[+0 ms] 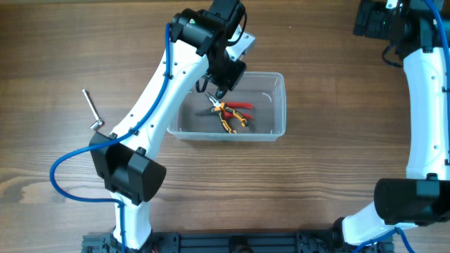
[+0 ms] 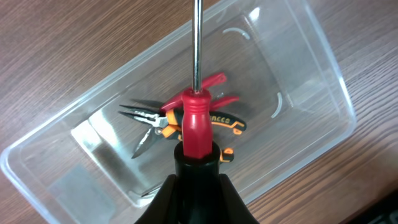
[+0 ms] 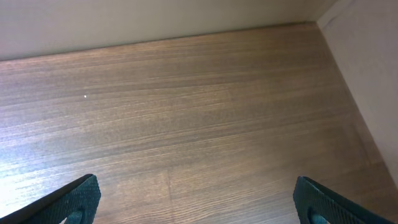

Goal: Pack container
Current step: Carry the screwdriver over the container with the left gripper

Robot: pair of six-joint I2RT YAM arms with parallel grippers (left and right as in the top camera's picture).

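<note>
At the middle of the wooden table (image 1: 330, 183) sits the container (image 1: 278, 121), a clear plastic bin with its long side running left to right and its mouth open upward. The left arm reaches across it from the near left, so the left gripper (image 1: 219, 87) hangs over the bin's back left part. In the left wrist view that gripper (image 2: 196, 163) is pinched tight on the black part of the handle of a red-and-black screwdriver (image 2: 198, 124), whose thin steel shaft points away from the camera and out over the bin. Holding the tool by its handle above the open mouth looks like a set-up for lowering or dropping it in.

On the floor of the container (image 2: 339, 84), two pairs of pliers lie crossed over each other: red-handled pliers (image 2: 215, 81) and orange-and-black pliers (image 2: 229, 123), their jaws pointing toward the bin's left end. They look packed already.

Well to the left of the bin, an L-shaped metal key (image 1: 91, 107) lies on the bare table beside the left arm, apparently waiting its turn.

The right gripper (image 3: 198, 202) is spread wide, with nothing between its fingers and only bare wood below. It is parked far to the right, clear of the work.

Count: one container, two pairs of pliers, one screwdriver, one L-shaped key, two grippers.
</note>
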